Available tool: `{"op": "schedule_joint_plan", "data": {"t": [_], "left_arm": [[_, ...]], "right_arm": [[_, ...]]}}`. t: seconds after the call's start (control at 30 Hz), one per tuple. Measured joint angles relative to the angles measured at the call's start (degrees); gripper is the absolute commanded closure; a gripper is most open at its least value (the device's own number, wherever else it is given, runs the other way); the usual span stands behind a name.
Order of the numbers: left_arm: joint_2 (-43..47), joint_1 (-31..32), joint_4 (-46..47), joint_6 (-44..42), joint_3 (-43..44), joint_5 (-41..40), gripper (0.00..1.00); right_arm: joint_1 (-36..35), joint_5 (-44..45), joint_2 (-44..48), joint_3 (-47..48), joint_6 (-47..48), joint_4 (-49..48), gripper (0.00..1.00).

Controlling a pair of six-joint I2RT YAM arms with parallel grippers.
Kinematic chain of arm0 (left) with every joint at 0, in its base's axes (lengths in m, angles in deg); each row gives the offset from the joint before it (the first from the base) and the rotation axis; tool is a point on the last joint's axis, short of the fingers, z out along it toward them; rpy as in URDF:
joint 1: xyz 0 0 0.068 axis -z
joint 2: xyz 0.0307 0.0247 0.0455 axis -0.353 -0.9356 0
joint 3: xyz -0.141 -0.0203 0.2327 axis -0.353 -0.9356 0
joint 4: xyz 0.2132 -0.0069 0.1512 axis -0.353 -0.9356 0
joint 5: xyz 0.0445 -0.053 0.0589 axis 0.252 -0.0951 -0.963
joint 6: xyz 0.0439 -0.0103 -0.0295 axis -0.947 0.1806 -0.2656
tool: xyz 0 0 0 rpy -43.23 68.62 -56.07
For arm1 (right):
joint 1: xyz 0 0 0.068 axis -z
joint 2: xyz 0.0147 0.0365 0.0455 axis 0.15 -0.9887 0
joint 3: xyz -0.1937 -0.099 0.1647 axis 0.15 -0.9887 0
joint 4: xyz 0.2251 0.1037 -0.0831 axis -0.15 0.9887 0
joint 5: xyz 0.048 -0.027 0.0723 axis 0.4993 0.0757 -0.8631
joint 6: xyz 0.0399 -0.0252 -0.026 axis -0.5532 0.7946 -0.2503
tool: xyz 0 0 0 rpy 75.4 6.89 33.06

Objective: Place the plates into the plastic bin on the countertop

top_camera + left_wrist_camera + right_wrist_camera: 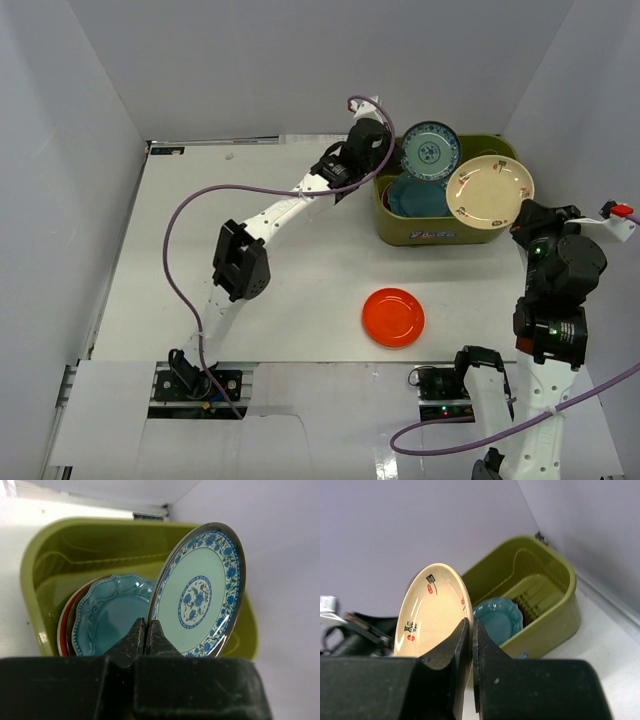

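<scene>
The olive-green plastic bin (pixel 440 232) stands at the back right of the white countertop (pixel 300 300). A solid teal plate (pixel 415 196) lies in it on top of other plates whose red and dark rims show in the left wrist view (pixel 65 625). My left gripper (pixel 385 160) is shut on the rim of a small blue-green patterned plate (pixel 431 150), held above the bin's far side. My right gripper (pixel 525 215) is shut on the rim of a cream plate (pixel 489 191), held over the bin's right side. A plain orange plate (pixel 393 316) lies on the countertop in front of the bin.
Pale grey walls (pixel 90 120) enclose the countertop on the left, back and right. A purple cable (pixel 190 210) loops from the left arm over the left part of the surface.
</scene>
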Motion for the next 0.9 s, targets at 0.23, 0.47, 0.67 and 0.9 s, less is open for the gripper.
{"op": "schedule_joint_plan", "data": {"t": [0.23, 0.47, 0.67, 0.9], "left_arm": [[-10.21, 0.72, -4.04, 0.39, 4.39, 2.75, 0.98], [-10.84, 0.94, -3.1, -0.24, 4.72, 5.95, 0.34], [-10.08, 1.09, 0.04, -0.66, 4.63, 9.4, 0.17], [3.56, 0.28, 2.27, -5.44, -7.26, 8.02, 0.15]], "right_arm": [[0.11, 0.31, -8.55, 3.58, 2.38, -4.48, 0.92], [0.11, -1.46, -21.92, 3.48, 4.02, -9.68, 0.92], [0.11, -3.67, -30.69, 1.01, 4.07, -16.46, 0.92], [-1.09, -7.63, -42.18, -0.39, 2.21, -22.75, 0.92]]}}
